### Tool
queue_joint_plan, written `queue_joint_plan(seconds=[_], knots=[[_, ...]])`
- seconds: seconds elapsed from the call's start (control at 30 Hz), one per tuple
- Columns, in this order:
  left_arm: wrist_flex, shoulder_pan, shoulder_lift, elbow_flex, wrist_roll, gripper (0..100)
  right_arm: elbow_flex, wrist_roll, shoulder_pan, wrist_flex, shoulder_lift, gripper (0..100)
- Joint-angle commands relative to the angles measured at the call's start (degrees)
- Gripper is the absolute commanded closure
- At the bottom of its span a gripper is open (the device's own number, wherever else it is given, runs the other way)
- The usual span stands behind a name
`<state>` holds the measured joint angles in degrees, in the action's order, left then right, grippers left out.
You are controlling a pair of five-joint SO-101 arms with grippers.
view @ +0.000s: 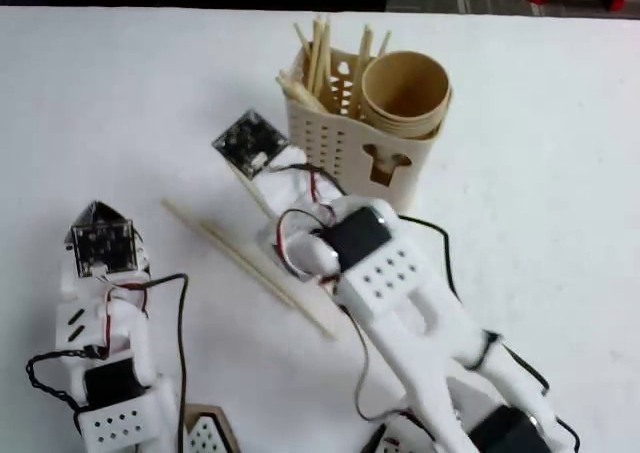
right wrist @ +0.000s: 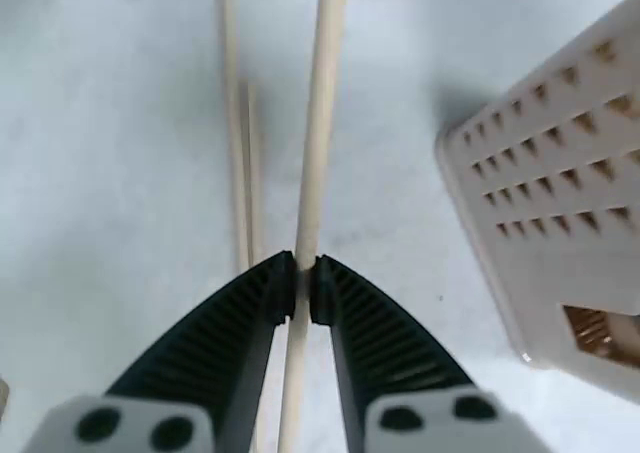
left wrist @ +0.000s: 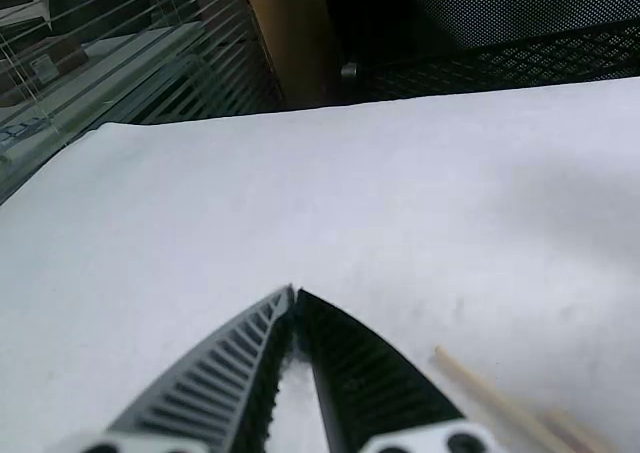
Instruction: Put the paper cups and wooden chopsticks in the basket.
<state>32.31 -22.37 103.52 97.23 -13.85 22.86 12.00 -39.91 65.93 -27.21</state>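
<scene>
A white table (view: 540,223) holds a cream perforated plastic basket (view: 340,148) standing upright at the far centre. The task looks mostly done. A stack of tan paper cups (view: 405,93) already sits in the basket's right side. A bundle of pale wooden chopsticks (view: 320,58) stands in its left side, tips fanned upward.

As far as can be seen, three sticks are left. A pair of loose wooden chopsticks (view: 250,268) lies flat on the table, side by side, near the basket. Their long axis runs diagonally from far left to near right.

The right gripper (right wrist: 302,273), just beside the basket's left corner, pinches a single wooden chopstick (right wrist: 325,103) between narrow jaws. That stick runs in line with the jaws and points away from the wrist, nearly parallel to the loose pair. Whether it is clear of the table cannot be told.

The left gripper (left wrist: 295,298) sits at the near left with its jaws together, holding nothing.
</scene>
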Motion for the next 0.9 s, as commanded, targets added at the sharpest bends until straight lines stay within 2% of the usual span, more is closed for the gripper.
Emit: queue_joint_plan(seconds=[0.0,0.13,0.5,0.73,0.87], knots=[[-1.1,0.0,0.8,-0.2,0.0,97,-6.5,0.1,1.6,0.0,-5.8,97.9],[-1.1,0.0,0.8,-0.2,0.0,97,-10.7,0.1,5.2,-7.2,-7.6,97.9],[-1.1,0.0,0.8,-0.2,0.0,97,-10.5,0.1,15.0,-42.6,-7.1,97.9],[-1.1,0.0,0.8,-0.2,0.0,97,3.2,0.5,16.0,-64.4,-7.1,97.7],[-1.1,0.0,0.8,-0.2,0.0,97,12.1,0.2,17.5,-73.1,-7.1,97.4]])
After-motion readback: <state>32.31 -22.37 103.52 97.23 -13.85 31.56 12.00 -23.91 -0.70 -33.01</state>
